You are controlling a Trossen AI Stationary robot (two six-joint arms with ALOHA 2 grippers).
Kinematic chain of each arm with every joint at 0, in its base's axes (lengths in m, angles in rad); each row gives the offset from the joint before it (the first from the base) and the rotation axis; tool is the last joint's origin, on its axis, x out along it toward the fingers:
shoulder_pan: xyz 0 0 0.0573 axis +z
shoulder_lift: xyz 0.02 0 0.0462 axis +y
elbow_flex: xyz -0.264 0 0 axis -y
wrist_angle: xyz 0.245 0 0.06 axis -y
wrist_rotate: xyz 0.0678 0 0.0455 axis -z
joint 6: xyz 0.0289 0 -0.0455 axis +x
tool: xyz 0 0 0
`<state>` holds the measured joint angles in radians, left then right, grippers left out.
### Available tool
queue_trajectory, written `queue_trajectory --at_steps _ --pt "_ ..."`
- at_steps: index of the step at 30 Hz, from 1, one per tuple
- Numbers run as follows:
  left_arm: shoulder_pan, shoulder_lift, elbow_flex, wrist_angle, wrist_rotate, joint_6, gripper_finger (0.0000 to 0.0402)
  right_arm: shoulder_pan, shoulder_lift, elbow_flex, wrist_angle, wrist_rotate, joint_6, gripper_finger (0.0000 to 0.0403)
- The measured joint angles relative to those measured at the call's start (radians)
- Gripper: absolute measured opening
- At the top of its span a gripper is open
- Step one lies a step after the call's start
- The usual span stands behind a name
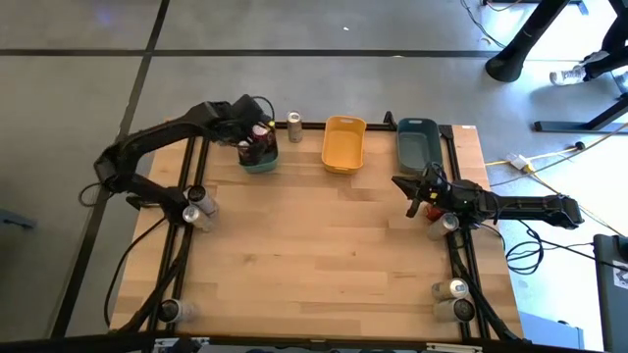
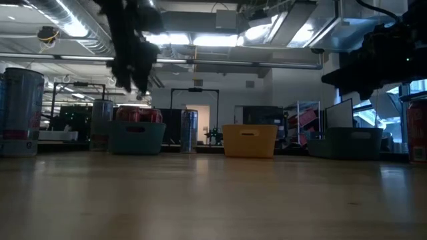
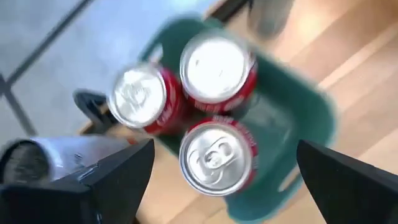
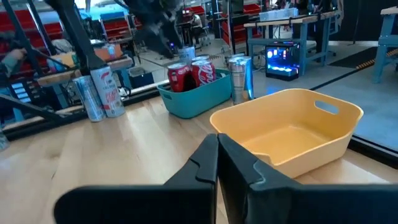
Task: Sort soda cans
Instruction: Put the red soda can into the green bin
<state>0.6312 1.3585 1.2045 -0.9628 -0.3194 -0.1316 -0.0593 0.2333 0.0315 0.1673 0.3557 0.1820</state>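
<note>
Three red soda cans [image 3: 214,155] with silver tops stand upright in the teal tray [image 1: 260,159] at the table's far left. My left gripper [image 3: 225,152] hovers open above them, one finger on either side of the nearest can and clear of it; in the low view it [image 2: 137,77] hangs well above the tray [image 2: 137,137]. A silver can [image 1: 294,123] stands on the table just right of the teal tray. My right gripper [image 4: 217,146] is shut and empty, well above the table's right side [image 1: 414,191], near the grey-blue tray.
The yellow tray [image 1: 343,143] and the grey-blue tray [image 1: 417,143] sit along the far edge, with nothing showing inside them. More cans stand at the left edge [image 1: 198,208], beside the right arm [image 1: 446,224], and in the near corners [image 1: 453,299] [image 1: 172,311]. Bare wood spans the middle.
</note>
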Motion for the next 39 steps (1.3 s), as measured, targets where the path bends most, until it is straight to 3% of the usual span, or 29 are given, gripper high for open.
queue_trajectory --at_steps 6,11,16,21,25,33,39 --pt "-0.095 -0.153 0.017 0.033 -0.002 -0.045 0.0379 0.000 0.000 0.000 0.028 0.001 -0.004 0.0010" --pt "-0.236 -0.257 -0.004 0.041 -0.001 -0.137 0.0379 0.000 0.000 0.028 0.062 -0.041 -0.020 0.0010" --pt "-0.386 -0.310 -0.063 0.102 -0.008 -0.180 0.0379 0.000 0.002 0.165 0.002 -0.079 -0.105 0.0010" --pt "-0.471 -0.316 -0.132 0.165 -0.025 -0.183 0.0379 0.000 0.056 0.382 -0.252 -0.034 -0.168 0.0019" --pt "-0.496 -0.314 -0.180 0.202 -0.026 -0.188 0.0379 0.000 0.168 0.580 -0.533 0.049 -0.162 0.0072" --pt "-0.517 -0.314 -0.223 0.275 -0.030 -0.171 0.0379 0.000 0.485 0.974 -1.224 0.188 0.048 0.0243" --pt "-0.516 -0.314 -0.233 0.302 -0.030 -0.167 0.0379 0.000 0.664 1.094 -1.595 0.157 0.207 0.0337"
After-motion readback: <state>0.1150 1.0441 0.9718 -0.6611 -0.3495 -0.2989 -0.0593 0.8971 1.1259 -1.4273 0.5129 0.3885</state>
